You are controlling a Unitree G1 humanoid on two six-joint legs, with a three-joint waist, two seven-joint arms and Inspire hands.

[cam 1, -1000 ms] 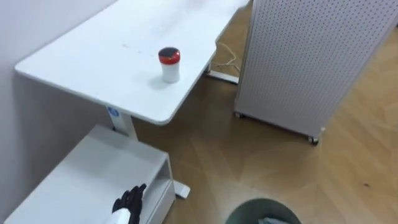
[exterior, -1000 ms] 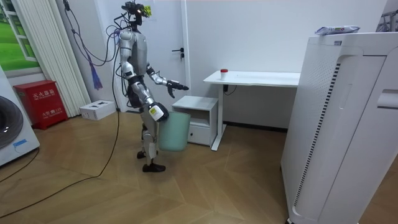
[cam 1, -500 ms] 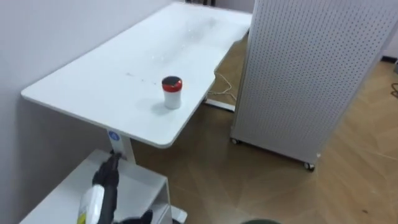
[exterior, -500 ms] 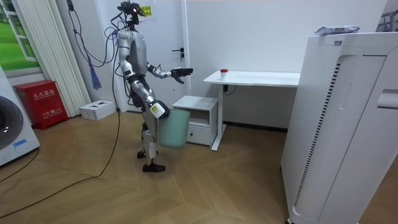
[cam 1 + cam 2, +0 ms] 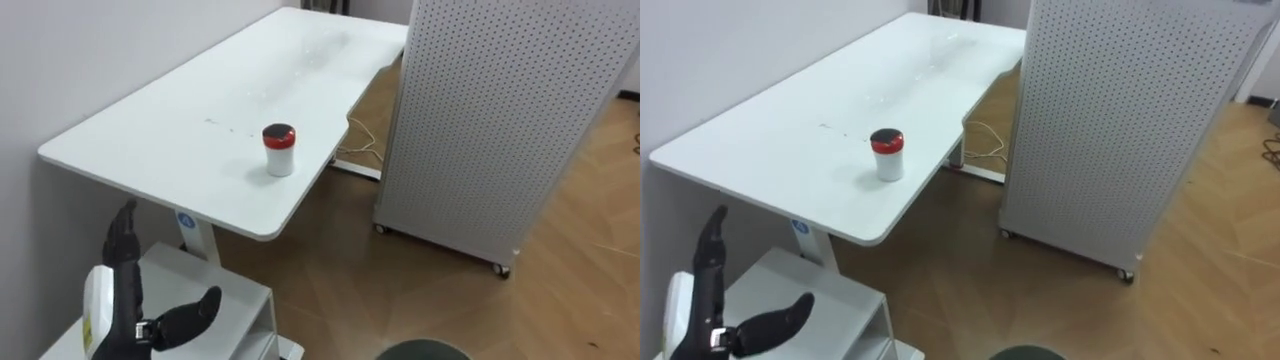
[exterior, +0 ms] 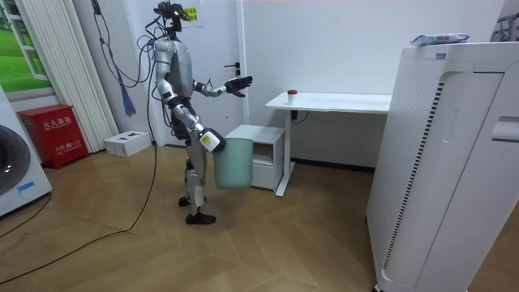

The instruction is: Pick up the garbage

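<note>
A small white jar with a red lid stands upright near the front edge of the white table. It also shows as the jar and, from across the room, the jar. My left hand is open at the lower left, fingers straight and thumb spread, below and short of the table's near end. It appears raised towards the table as the left hand. My right hand holds the rim of a green bin, which hangs off the floor. The bin's rim peeks in at the bottom.
A white cabinet stands under the table's near end, right before me. A tall white perforated panel on castors stands to the right of the table. A cable lies on the wooden floor between them. A large white appliance fills the room view's right.
My left hand has risen from low over the cabinet towards table height, its fingers now pointing forward, nearly level. The bin swung slightly forward. The head camera shifted a little.
</note>
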